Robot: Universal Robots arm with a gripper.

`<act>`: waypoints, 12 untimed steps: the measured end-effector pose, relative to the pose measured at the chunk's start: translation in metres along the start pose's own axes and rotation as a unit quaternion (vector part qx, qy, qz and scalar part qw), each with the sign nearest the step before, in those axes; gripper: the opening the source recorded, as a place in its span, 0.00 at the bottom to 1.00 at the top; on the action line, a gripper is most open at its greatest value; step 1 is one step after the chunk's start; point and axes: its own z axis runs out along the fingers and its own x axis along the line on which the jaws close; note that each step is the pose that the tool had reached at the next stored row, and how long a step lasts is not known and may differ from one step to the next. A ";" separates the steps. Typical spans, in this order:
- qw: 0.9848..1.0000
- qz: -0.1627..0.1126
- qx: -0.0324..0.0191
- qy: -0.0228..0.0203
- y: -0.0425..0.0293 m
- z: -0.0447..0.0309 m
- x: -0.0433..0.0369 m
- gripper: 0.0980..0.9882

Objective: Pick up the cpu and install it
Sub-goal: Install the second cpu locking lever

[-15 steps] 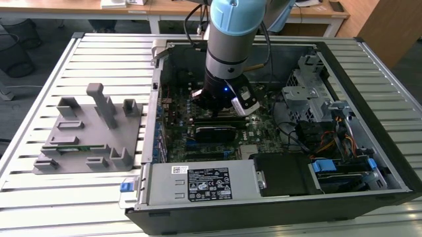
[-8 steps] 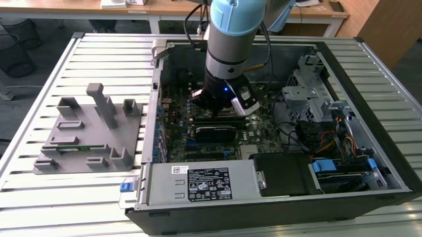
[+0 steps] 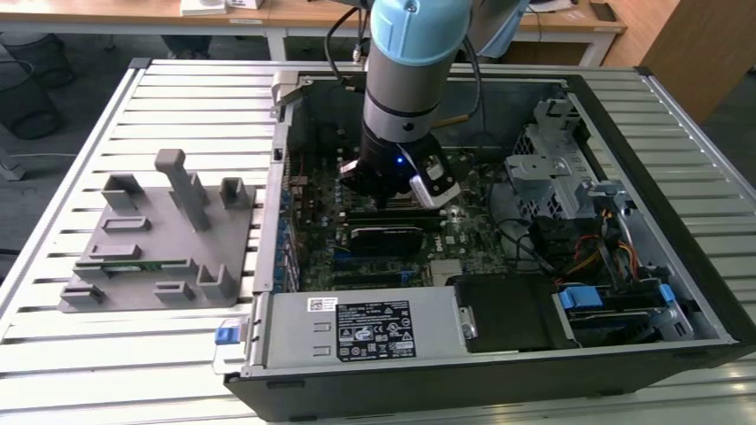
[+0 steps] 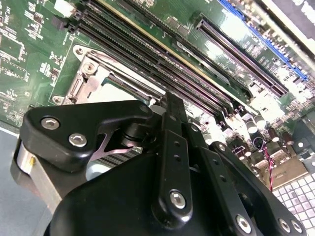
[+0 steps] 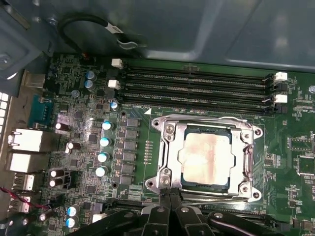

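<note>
On the slatted bench, a grey plastic parts fixture (image 3: 159,252) sits at the exterior view's left, beside the open black computer case (image 3: 497,354). The arm's black gripper (image 5: 170,196) hangs low over the green motherboard (image 5: 83,128), its fingers pressed together and holding nothing. The cpu (image 5: 205,157), a pale silver square chip, lies seated inside its steel socket frame (image 5: 167,152), apparently already placed.

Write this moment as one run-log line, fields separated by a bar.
cpu: seated in socket, under metal frame | pincer: shut, empty, at socket edge | arm: inside the computer case
</note>
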 end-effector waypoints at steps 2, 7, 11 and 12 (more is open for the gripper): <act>1.000 0.000 -0.003 0.000 -0.0015 -0.0002 0.0002 0.01; 1.000 0.000 -0.011 -0.001 -0.0051 -0.0008 0.0005 0.01; 1.000 0.000 -0.011 -0.001 -0.0072 -0.0012 0.0007 0.01; 1.000 0.000 -0.011 -0.001 -0.0076 -0.0012 0.0007 0.01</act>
